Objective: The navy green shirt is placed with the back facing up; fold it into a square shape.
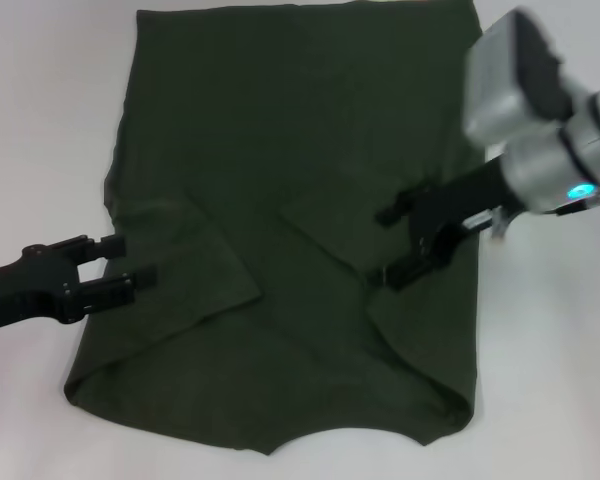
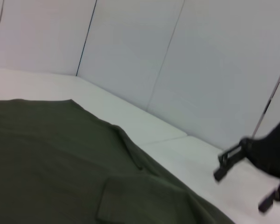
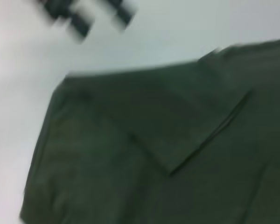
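- The navy green shirt (image 1: pixel 300 200) lies flat on the white table (image 1: pixel 40 100), plain side up, its long axis running from the near edge away from the robot; the collar end is nearest and the hem farthest.
- Both sleeves (image 1: pixel 205 255) appear already folded in over the body, their edges apart with body cloth between them, so the cloth is now a tall rectangle.
- The left tool (image 1: pixel 120 272) hangs at the shirt's left edge, about level with the folded sleeve, its two fingers spread and holding nothing; whether they touch the cloth I cannot tell.
- The right tool (image 1: pixel 392 246) is over the right half of the shirt, also spread and empty, well above the fabric.
- The left wrist view shows the shirt (image 2: pixel 60 163) spreading across the table with the other arm's tool (image 2: pixel 245 175) farther off.
- The deciding relation: the rectangle's long axis runs away from the robot and the two tools flank it at mid-length, each nearer its own side edge.
- By my judgement, the next fold must bring one short end over the other, each tool taking the corner on its own side.
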{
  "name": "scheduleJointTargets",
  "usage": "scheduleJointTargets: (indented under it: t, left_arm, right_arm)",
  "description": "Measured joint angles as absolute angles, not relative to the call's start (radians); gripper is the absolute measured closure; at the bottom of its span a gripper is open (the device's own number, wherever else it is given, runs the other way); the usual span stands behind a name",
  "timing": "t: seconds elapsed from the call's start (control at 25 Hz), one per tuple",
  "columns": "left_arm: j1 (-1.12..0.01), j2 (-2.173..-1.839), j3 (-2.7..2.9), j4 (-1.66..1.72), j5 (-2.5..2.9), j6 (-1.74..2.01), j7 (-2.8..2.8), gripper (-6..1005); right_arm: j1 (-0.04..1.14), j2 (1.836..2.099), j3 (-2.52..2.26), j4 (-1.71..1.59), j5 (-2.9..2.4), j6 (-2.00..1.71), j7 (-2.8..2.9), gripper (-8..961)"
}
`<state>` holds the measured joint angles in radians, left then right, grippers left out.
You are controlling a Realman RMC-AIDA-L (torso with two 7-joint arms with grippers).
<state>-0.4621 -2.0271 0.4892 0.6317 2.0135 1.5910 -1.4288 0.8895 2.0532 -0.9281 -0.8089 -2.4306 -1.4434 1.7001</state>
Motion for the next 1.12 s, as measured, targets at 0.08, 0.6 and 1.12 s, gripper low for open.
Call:
scheduleJointTargets:
  t: [0.08,0.6,1.12]
  left_arm:
    - [-0.463,-2.026,0.491,0.637,2.023,1.591,-1.431,237]
    - [-0.474,-2.018,0.489,0.787,2.175,1.637,-1.685,237]
    - [-0.572,-1.944,0.449,0.828,2.503,1.695,-2.194,237]
  right_arm:
    - [0.871,2.037,-0.846,-0.802,-2.393,-1.466,1.701,28]
    - [0.656,2.014,-0.707,-0.656,-2.003,-1.387,1.596,28]
    - [0.614,2.016,-0.706,-0.558,-1.957,-1.363,1.465,29]
